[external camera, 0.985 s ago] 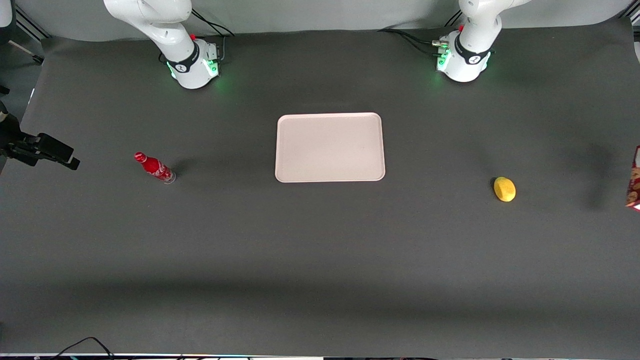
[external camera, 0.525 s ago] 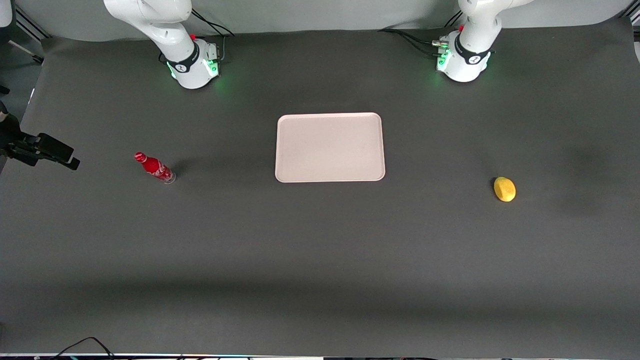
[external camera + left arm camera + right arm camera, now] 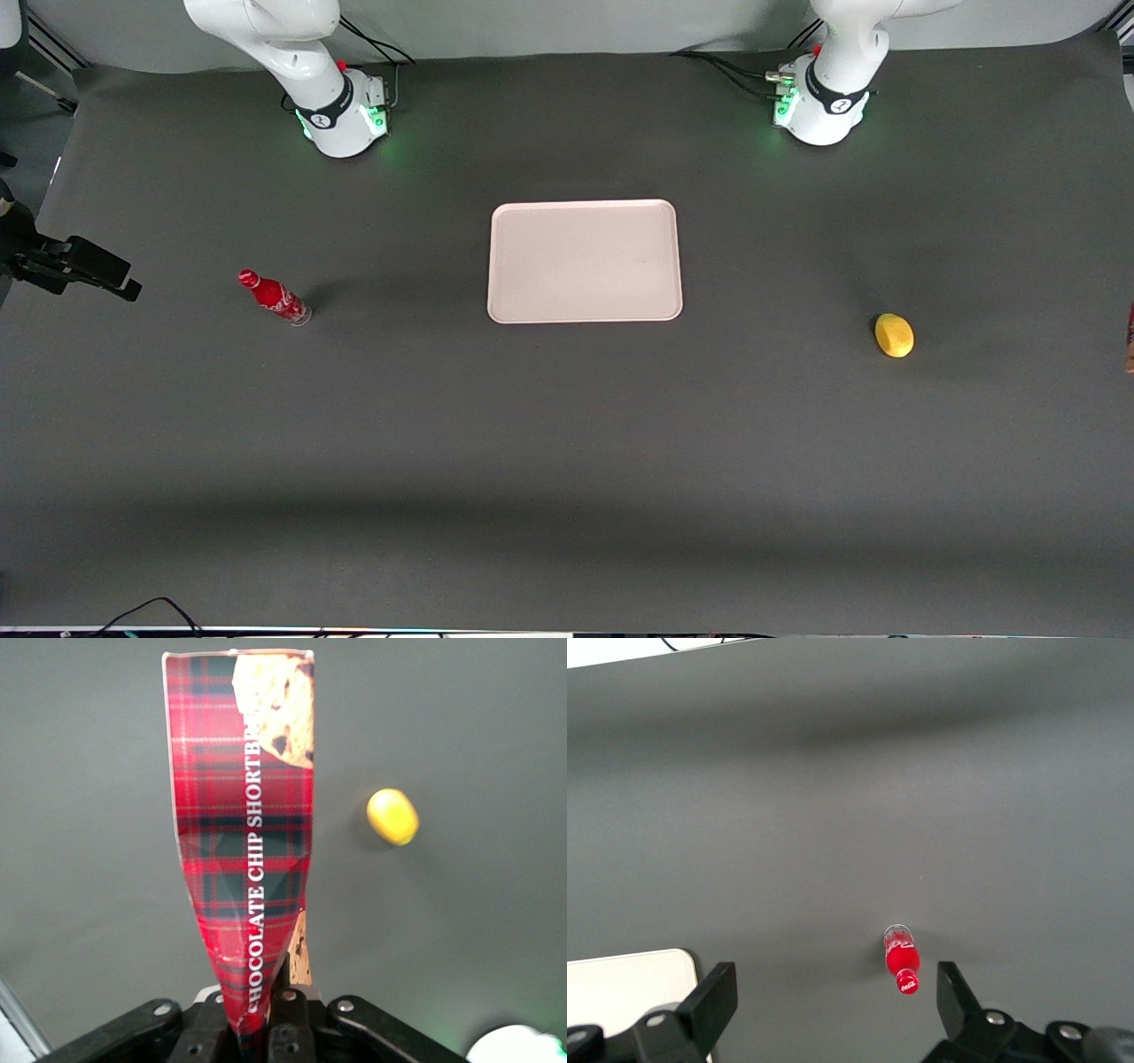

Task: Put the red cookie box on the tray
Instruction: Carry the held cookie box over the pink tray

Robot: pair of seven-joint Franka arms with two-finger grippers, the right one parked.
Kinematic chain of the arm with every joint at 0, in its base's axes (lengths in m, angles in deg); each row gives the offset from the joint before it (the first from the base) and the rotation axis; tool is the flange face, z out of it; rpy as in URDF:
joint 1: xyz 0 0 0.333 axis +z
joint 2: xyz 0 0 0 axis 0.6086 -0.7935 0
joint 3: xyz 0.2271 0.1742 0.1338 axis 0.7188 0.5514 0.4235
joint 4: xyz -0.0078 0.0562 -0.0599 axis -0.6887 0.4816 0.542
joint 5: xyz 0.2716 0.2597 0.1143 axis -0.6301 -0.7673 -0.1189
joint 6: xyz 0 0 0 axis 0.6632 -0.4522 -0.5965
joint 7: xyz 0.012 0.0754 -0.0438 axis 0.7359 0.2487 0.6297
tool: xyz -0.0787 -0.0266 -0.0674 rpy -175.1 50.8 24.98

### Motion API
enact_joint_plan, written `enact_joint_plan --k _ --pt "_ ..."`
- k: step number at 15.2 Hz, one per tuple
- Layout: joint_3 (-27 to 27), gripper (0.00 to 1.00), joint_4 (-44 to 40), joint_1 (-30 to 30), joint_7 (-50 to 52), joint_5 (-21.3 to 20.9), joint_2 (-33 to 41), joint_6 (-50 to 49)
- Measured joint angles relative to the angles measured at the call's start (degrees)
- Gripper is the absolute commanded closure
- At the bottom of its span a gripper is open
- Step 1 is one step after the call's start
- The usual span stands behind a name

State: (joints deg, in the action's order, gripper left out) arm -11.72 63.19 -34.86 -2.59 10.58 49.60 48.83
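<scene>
The red cookie box [image 3: 244,833], tartan-printed with a cookie picture at its upper end, hangs high over the dark table. My left gripper [image 3: 257,1028] is shut on its pinched lower end, one finger on each side. In the front view only a thin sliver of the red cookie box [image 3: 1130,337] shows at the frame edge, toward the working arm's end of the table, and the gripper itself is out of view there. The pale pinkish tray [image 3: 585,260] lies flat in the middle of the table with nothing on it.
A yellow lemon [image 3: 894,335] lies on the table between the tray and the box, and it also shows beside the held box as the lemon [image 3: 392,816]. A small red bottle [image 3: 273,298] stands toward the parked arm's end.
A second ago part of the box showed at the front view's edge. Half a second ago it was out of view. Now a thin sliver shows again.
</scene>
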Motion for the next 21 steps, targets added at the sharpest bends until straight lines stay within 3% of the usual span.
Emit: enact_joint_plan --k 4,6,14,17,21 --pt "-0.4 1.0 0.1 -9.1 16.0 -0.4 1.5 -3.5" --pt "-3.1 1.0 0.2 -12.1 25.5 -0.5 2.4 -4.7" --pt "-32.3 1.0 1.9 -13.8 71.7 -3.1 5.1 -2.6" --pt "-40.2 1.0 5.0 -14.2 80.1 -3.6 5.2 1.7" --pt "-46.0 1.0 14.6 -14.2 85.0 -3.8 8.2 10.1"
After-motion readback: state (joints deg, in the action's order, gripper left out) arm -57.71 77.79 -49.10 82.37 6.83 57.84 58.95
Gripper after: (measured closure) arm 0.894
